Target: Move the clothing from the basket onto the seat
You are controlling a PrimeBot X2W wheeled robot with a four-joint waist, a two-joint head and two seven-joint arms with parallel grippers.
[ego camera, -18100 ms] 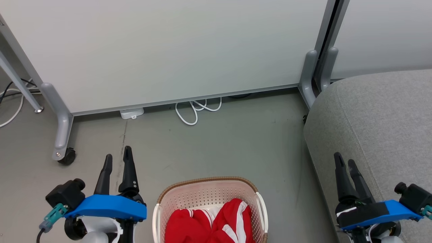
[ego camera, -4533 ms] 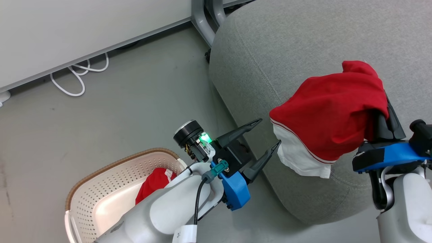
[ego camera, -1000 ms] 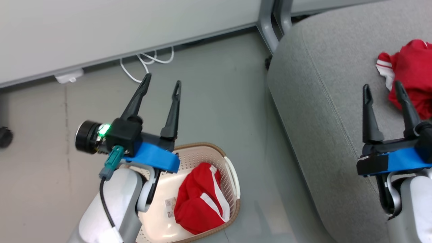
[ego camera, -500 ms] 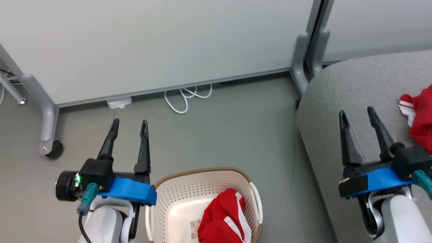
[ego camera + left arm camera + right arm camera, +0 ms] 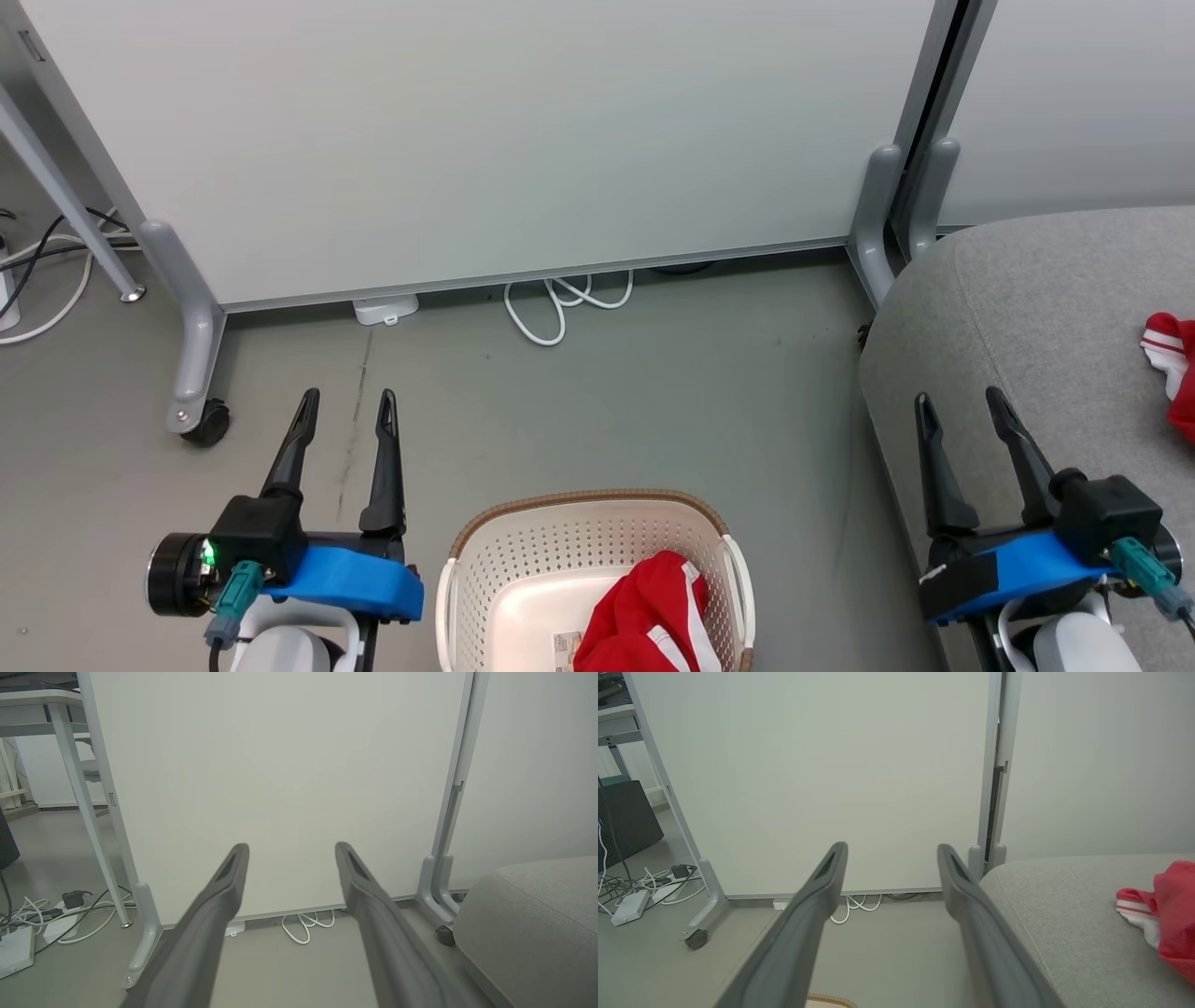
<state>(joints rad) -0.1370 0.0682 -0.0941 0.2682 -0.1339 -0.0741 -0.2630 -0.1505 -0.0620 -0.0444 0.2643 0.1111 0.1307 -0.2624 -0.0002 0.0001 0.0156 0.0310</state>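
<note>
One garment is laid on the seat, at the right edge of the frame. A second garment lies in the basket, bottom centre. The left gripper and right gripper are held empty, fingers apart. A reach down into the basket is judged to be required next.

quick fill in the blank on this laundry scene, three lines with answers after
1. The garment in the basket is bright ____ with white stripes.
2. The left gripper and the right gripper both hold nothing, and their jaws are ____.
3. A second garment lies on the seat, which is on the robot's ____ side.

Missing words: red; open; right
</note>
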